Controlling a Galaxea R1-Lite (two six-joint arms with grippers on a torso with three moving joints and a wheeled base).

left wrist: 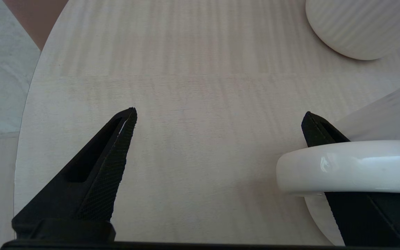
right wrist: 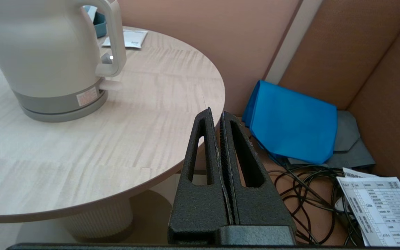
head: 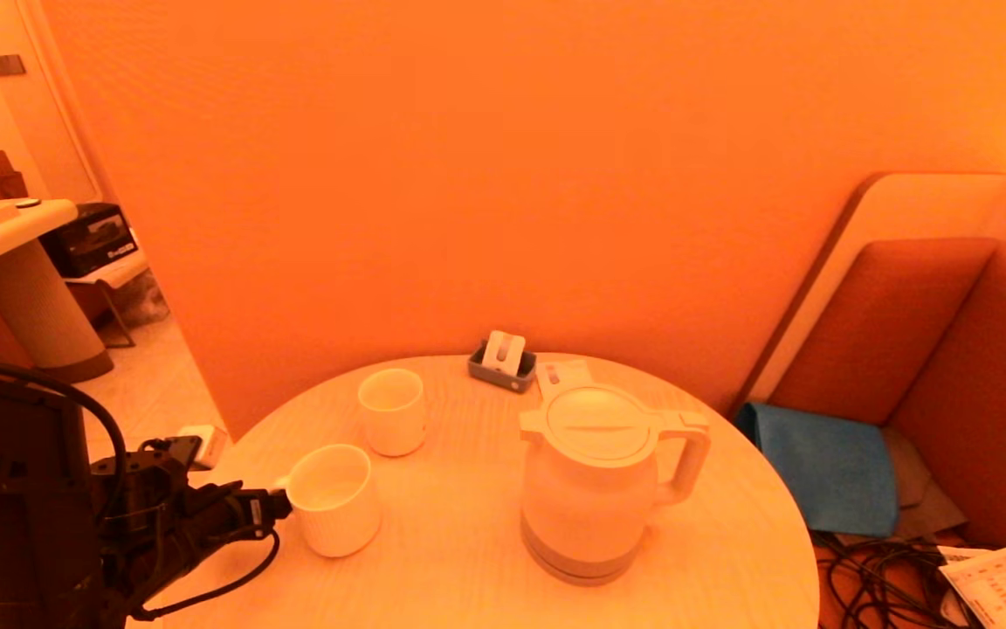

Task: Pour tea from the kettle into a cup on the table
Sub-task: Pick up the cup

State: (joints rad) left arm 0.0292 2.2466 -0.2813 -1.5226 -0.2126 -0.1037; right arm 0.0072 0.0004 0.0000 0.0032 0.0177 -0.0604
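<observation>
Your left gripper [left wrist: 221, 114] stands wide apart, holding nothing, at the near left edge of the table [head: 468, 559], right up against the mug [head: 334, 498]. From the left wrist camera you can see one finger [left wrist: 106, 166] over bare wood, while the other finger [left wrist: 316, 130] passes under the mug's white loop handle [left wrist: 346, 166]; whether it touches the handle you cannot tell. From the head camera, the left gripper [head: 272, 505] sits just beside the mug, on the side away from the kettle [head: 595, 480].

Take the kettle as your landmark. It stands upright on the table with its lid on, and its loop handle points away from the mug. The mug is well apart from it, toward your left arm. The cup [head: 392, 411] stands upright beyond the mug, nearer the wall, also apart from the kettle. Behind the kettle, by the wall, a small grey holder [head: 501, 362] sits with a flat packet [head: 560, 374] next to it.

Your right gripper [right wrist: 219, 116] is pressed shut on nothing, parked high off the table's edge on the kettle's handle side, above a blue cloth [right wrist: 292, 125], tangled cables [right wrist: 307, 194] and a printed sheet [right wrist: 380, 208].
</observation>
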